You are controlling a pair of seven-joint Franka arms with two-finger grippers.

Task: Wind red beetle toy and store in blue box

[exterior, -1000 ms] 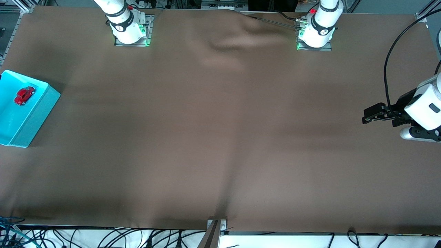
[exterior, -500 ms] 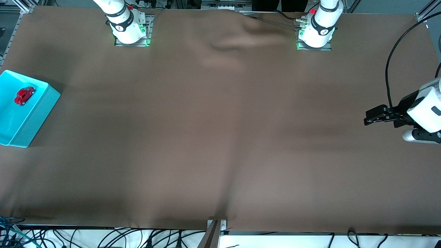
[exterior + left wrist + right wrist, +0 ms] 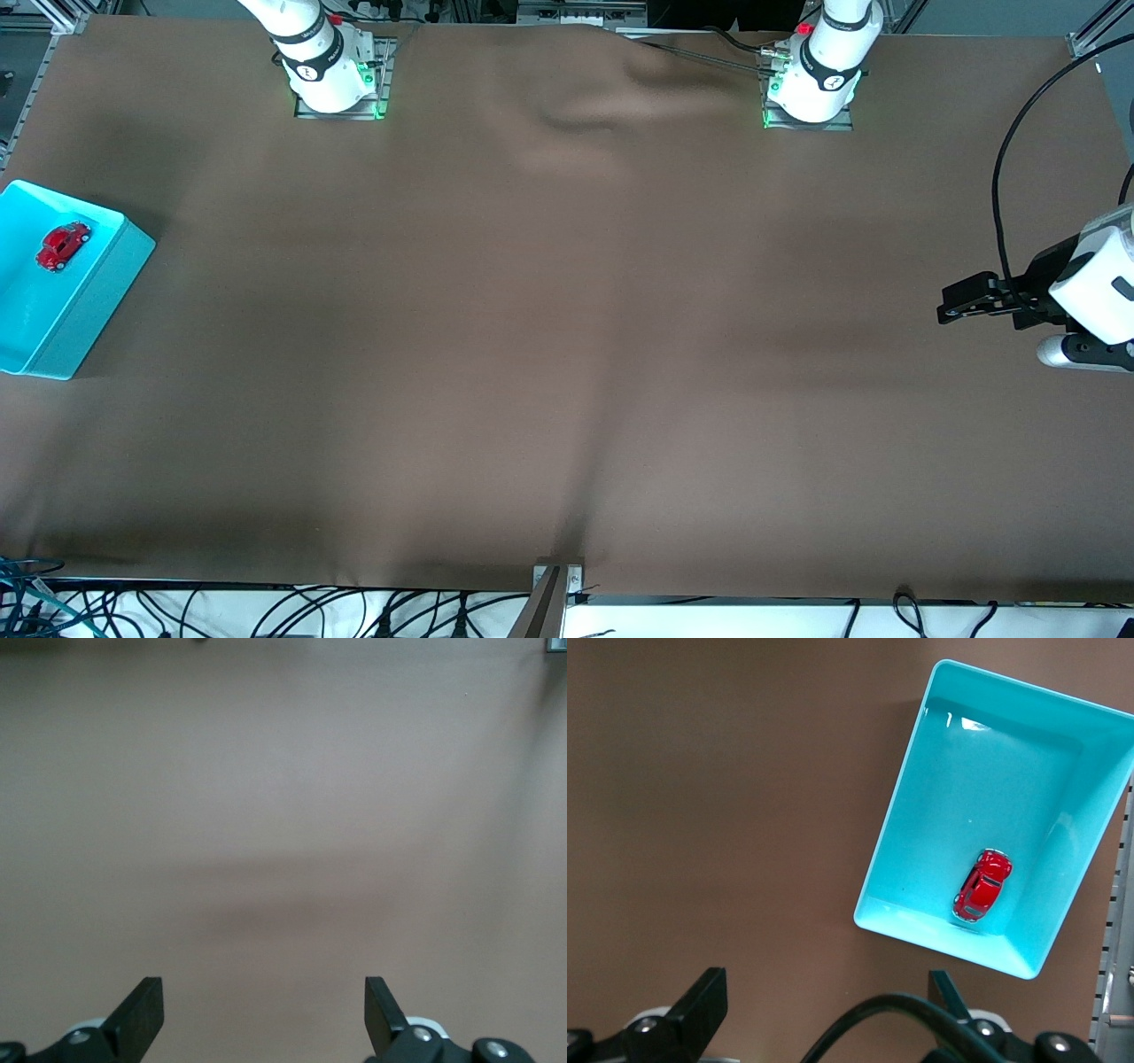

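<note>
The red beetle toy (image 3: 63,245) lies inside the blue box (image 3: 102,283), at the edge of the table on the right arm's end. The right wrist view looks down on the same red beetle toy (image 3: 982,885), close to one short wall of the blue box (image 3: 897,819). My right gripper (image 3: 828,1005) hangs high over the brown cloth beside the box, open and empty; it is out of the front view. My left gripper (image 3: 946,301) is high over the cloth at the left arm's end, and the left wrist view shows this left gripper (image 3: 261,1010) open over bare cloth.
A brown cloth (image 3: 567,354) covers the whole table, with a wrinkle (image 3: 602,111) between the two bases. A black cable (image 3: 908,1010) loops across the right wrist view. Another black cable (image 3: 1001,195) arcs above the left arm. A metal rail (image 3: 1121,930) runs beside the box.
My left gripper has drifted a little toward the table edge at the left arm's end. The box and the toy have not moved.
</note>
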